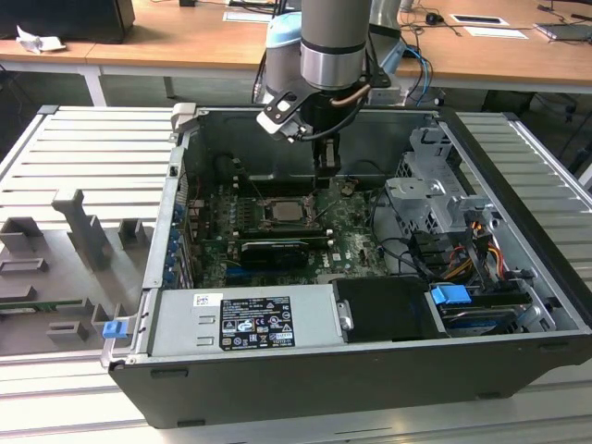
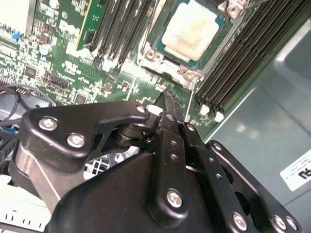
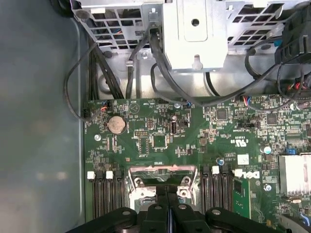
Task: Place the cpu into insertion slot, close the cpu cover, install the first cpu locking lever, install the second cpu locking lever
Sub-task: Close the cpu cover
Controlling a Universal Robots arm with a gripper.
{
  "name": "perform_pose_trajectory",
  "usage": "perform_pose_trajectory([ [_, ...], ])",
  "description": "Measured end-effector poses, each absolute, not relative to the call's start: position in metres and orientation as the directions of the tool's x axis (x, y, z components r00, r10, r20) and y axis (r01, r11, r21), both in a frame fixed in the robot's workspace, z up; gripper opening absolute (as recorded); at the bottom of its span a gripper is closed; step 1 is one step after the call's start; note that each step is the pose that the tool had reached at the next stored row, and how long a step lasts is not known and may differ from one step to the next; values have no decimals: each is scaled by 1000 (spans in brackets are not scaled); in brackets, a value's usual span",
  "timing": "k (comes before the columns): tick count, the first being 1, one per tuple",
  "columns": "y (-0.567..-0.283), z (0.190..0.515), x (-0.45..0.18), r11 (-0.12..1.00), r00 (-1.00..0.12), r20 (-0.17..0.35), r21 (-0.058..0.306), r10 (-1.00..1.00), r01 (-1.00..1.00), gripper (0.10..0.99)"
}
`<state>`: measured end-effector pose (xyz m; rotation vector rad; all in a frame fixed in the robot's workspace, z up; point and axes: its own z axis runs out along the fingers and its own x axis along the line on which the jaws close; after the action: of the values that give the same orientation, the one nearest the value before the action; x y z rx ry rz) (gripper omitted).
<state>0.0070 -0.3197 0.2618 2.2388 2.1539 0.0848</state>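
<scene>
- Cpu (image 2: 191, 30) seated in the slot (image 2: 151, 54), pale face up; cover (image 2: 217, 41) apparently lying flat around it, framing the face.
- Claw (image 2: 167, 99) pressed together, nothing seen in its grip; hanging off one edge of the slot, not over the centre.
- In the exterior view, claw (image 1: 326, 165) above the slot and toward the exterior view's right of it, pointing down into the case (image 1: 370, 370); cpu (image 1: 283, 211) near, apparently untouched.
- Key relation: cpu square, so no long axis to match; slot just ahead of the claw tip in both wrist views, partly behind the claw (image 3: 167, 194) in the first; board (image 3: 160, 136) spread beyond the slot.
- Thin rod (image 2: 188, 102) running from the slot's corner past the claw tip; touching or apart, cannot tell; latched or free, cannot tell.
</scene>
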Motion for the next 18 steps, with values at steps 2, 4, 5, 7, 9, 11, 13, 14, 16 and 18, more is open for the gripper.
perform_pose_trajectory([
  [2,-320,264,7,-39,38,16,62,999,997,106],
  [4,-320,266,7,-39,38,16,62,999,997,106],
  [5,-320,269,9,-39,38,16,62,999,997,106],
  [7,-320,269,15,-39,38,16,61,999,997,106],
  [9,-320,269,21,-39,38,16,61,999,997,106],
  [11,-320,269,24,-39,38,15,61,999,997,106],
  [13,-320,269,30,-39,38,14,61,999,997,106],
  [14,-320,269,32,-39,38,14,60,999,997,106],
  [16,-320,268,44,-35,34,14,57,999,998,106],
  [18,-320,264,49,-27,26,14,56,1000,998,106],
])
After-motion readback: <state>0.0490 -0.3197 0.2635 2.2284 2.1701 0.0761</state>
